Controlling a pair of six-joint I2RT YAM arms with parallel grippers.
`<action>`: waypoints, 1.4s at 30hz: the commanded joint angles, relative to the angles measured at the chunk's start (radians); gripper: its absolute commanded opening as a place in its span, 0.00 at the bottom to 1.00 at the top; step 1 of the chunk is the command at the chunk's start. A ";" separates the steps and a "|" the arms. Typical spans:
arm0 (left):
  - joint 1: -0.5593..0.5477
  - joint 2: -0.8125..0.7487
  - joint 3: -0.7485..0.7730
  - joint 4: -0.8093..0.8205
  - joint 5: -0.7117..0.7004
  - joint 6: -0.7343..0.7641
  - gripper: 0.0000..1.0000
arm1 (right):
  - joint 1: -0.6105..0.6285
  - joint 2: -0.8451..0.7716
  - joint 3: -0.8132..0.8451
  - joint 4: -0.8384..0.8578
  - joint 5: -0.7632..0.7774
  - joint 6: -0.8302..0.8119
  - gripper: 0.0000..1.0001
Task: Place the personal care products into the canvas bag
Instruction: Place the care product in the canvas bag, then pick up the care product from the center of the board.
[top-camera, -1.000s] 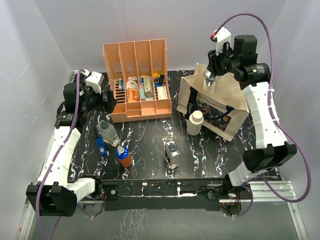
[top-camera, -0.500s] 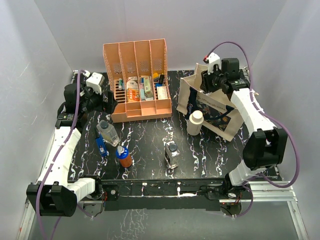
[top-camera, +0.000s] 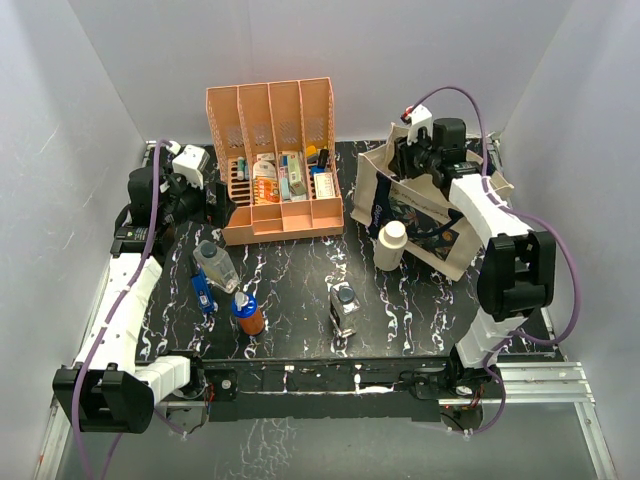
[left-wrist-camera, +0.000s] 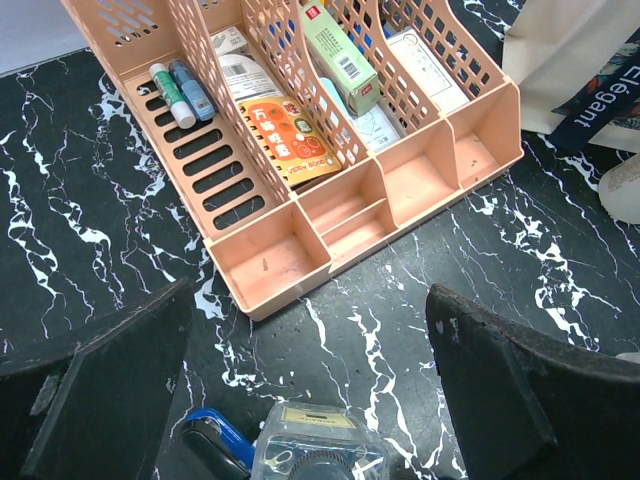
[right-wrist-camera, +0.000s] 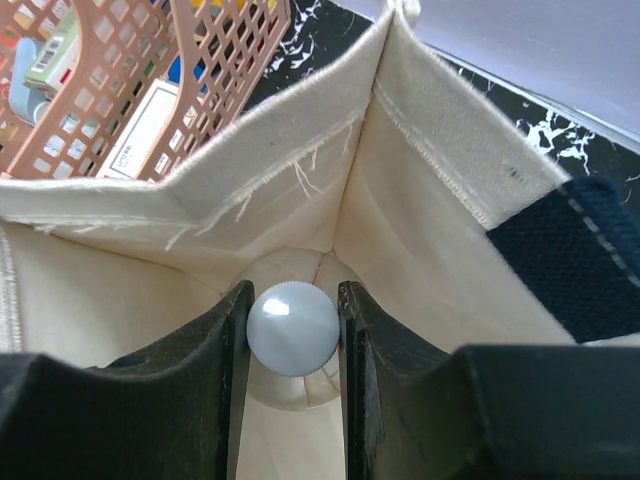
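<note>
My right gripper (right-wrist-camera: 293, 330) is shut on the pale grey-white cap of a round bottle (right-wrist-camera: 293, 328) and holds it down inside the cream canvas bag (right-wrist-camera: 300, 190). From above, that gripper (top-camera: 407, 160) dips into the bag's (top-camera: 440, 225) open top. A white cylinder bottle (top-camera: 390, 245) stands against the bag's front. A clear square dark-capped bottle (top-camera: 343, 308), an orange-brown blue-capped bottle (top-camera: 247, 313), a small blue bottle (top-camera: 203, 292) and a clear bottle (top-camera: 215, 263) stand on the table. My left gripper (left-wrist-camera: 310, 390) hangs open above the clear bottle (left-wrist-camera: 320, 455).
An orange four-slot file rack (top-camera: 275, 165) with packs and pens stands at the back left, close ahead of my left gripper (top-camera: 207, 195). The bag's navy handle (right-wrist-camera: 570, 250) lies at the right of the opening. White walls close in the black marbled table (top-camera: 300, 275).
My right arm has come down from above the bag and carried the held bottle into its opening. The left arm has not moved.
</note>
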 joint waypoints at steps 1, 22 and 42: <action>-0.002 -0.028 -0.010 0.020 0.032 -0.005 0.97 | 0.000 -0.023 -0.013 0.243 -0.034 0.020 0.08; -0.002 -0.057 -0.051 0.030 0.063 0.026 0.97 | 0.037 -0.012 0.049 0.063 0.024 -0.065 0.76; -0.002 -0.041 -0.022 -0.007 0.071 0.051 0.97 | 0.053 -0.405 0.113 -0.490 -0.131 -0.290 0.91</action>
